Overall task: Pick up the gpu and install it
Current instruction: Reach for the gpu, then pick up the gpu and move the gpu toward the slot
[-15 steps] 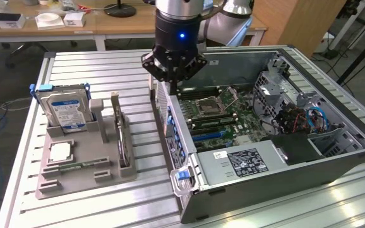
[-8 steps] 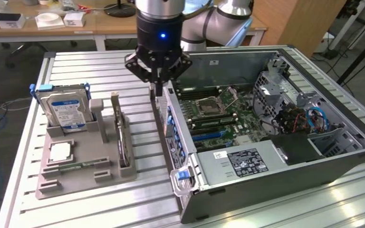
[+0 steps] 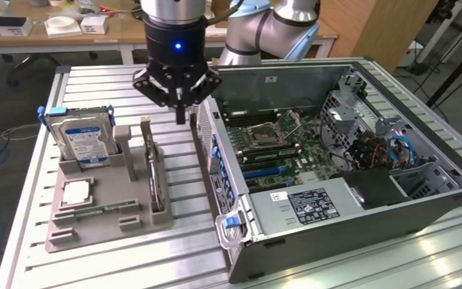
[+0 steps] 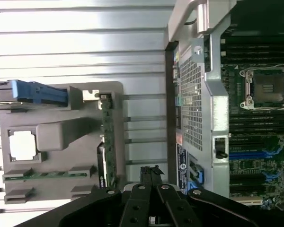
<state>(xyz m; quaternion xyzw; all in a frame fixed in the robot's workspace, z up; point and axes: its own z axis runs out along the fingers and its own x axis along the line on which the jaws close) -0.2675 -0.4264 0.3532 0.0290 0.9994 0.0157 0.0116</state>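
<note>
Exterior view: the gripper (image 3: 183, 117), jaws pressed together on nothing, hangs just beside the gray holder (image 3: 103, 232). The gpu (image 3: 148, 162) stands on edge in that holder, its faces hard to make out. Wrist view: the gpu (image 4: 108, 142) sits edge-on in the holder (image 4: 61, 142), one end hidden behind the gripper (image 4: 151, 172).

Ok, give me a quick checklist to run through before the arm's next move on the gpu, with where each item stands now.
1. gpu standing upright in the grey holder: ok.
2. End effector open for a grasp: not ok, it is shut and holds nothing.
3. End effector lined up over the gpu: not ok, it hangs off to the side, between the holder and the computer case.
4. Case side open, motherboard exposed: ok.
5. Slot for the card free of obstructions: cannot tell.
</note>
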